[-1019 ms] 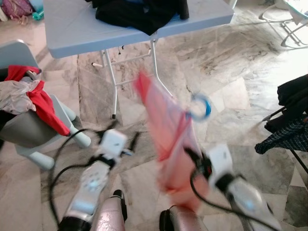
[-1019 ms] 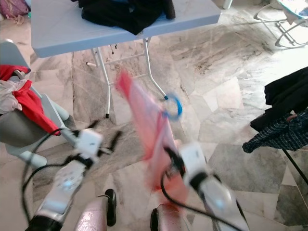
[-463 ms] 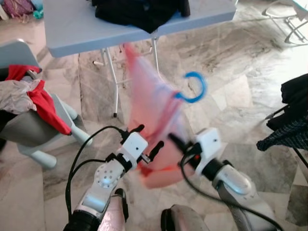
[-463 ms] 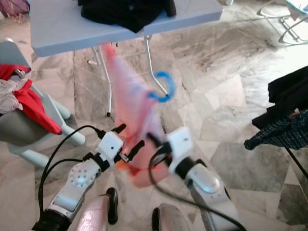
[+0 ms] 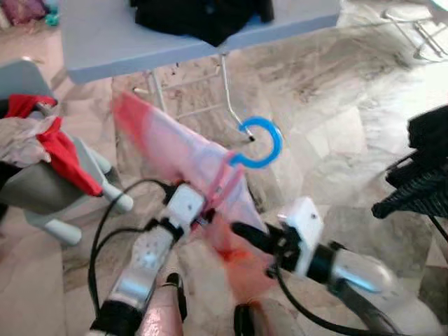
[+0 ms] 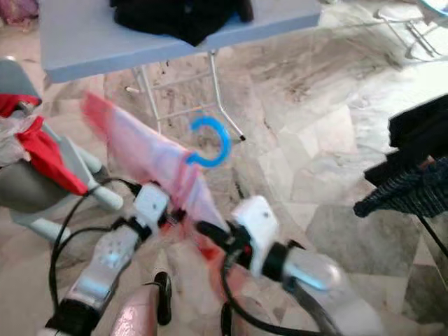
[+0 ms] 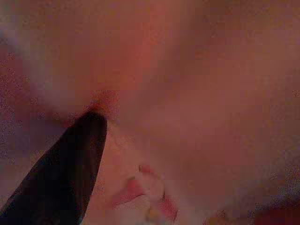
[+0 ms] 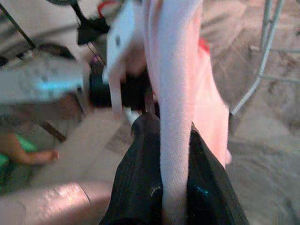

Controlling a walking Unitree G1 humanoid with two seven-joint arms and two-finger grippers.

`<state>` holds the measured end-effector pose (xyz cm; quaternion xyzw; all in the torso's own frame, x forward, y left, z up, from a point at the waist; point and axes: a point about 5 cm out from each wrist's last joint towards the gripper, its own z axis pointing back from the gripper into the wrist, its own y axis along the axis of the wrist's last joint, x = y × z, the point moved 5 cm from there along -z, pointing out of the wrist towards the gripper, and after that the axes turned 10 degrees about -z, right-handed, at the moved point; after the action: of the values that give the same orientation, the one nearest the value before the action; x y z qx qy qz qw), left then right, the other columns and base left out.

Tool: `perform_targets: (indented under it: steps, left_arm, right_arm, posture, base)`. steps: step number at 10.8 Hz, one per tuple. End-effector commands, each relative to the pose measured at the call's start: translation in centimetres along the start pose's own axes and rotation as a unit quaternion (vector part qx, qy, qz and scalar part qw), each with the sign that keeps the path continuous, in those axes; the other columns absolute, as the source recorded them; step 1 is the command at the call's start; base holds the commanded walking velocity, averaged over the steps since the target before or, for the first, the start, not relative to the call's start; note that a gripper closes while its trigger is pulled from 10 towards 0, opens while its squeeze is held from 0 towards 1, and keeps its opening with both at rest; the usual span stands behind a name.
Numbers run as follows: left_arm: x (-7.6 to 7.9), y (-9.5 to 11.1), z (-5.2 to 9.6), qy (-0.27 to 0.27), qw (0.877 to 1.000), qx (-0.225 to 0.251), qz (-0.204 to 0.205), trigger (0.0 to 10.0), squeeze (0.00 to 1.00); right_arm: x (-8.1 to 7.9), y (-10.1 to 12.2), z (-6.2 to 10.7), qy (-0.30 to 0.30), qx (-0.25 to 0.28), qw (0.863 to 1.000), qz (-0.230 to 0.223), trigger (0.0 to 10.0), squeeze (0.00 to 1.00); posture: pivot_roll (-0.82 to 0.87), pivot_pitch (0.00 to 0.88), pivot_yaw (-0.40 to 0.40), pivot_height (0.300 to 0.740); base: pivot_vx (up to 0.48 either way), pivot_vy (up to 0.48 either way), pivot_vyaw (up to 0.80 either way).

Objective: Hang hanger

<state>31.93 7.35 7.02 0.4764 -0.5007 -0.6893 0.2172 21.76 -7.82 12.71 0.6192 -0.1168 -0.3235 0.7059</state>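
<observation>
Grey folding table (image 5: pixel 105 42) stands on marble floor (image 5: pixel 336 140).

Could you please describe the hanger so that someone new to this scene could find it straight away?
Start at the grey folding table at the top of the head view and look down past its metal legs to the marble floor. Between the left gripper and right gripper hangs a pink garment; the hanger is the bright blue hook above it.

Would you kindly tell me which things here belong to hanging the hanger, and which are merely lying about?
For the job:
- blue hanger hook
- pink garment on it
- left pincer, at the garment
- right pincer, shut on the garment

Lying about:
- grey table
- black clothes on it
- chair with red cloth
- dark clothes at right
</observation>
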Motion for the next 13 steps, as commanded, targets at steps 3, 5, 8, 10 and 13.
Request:
perform_targets:
  steps: [3, 5, 8, 10, 13]
  left_arm:
    - [-2.2, -1.1, 0.3, 0.056, 0.998, -0.021, -0.001, 10.0, 0.00]
    - [-3.6, -1.6, 0.7, 0.083, 0.996, -0.031, 0.005, 10.0, 0.00]
    - [-5.1, -2.7, 1.3, 0.108, 0.993, -0.051, 0.006, 10.0, 0.00]
    - [-1.6, -2.0, 0.6, 0.026, 0.998, -0.040, 0.034, 10.0, 0.00]
    - [3.0, -1.5, 1.2, -0.080, 0.995, -0.032, 0.055, 10.0, 0.00]
  right_arm:
    - [1.2, -0.5, 0.0, -0.032, -0.017, 0.997, 0.063, 10.0, 0.00]
    - [2.2, -2.7, 0.9, -0.051, -0.067, 0.991, 0.108, 10.0, 0.00]
    - [3.3, -4.7, 2.2, -0.050, -0.117, 0.979, 0.157, 10.0, 0.00]
    - [5.7, 0.4, 0.7, -0.156, 0.030, 0.978, 0.132, 10.0, 0.00]
    - [7.5, 4.3, 0.3, -0.237, 0.145, 0.957, 0.085, 10.0, 0.00]
  posture:
    - [-0.10, 0.271, -0.027, 0.740]
    - [-0.10, 0.274, -0.028, 0.740]
    - [-0.10, 0.275, -0.027, 0.740]
    - [-0.11, 0.272, -0.027, 0.740]
    - [-0.11, 0.275, -0.028, 0.740]
  base:
    - [0.000, 0.000, 0.00]
    - [0.000, 0.000, 0.00]
    - [0.000, 0.000, 0.00]
    - [0.000, 0.000, 0.00]
    - [0.000, 0.000, 0.00]
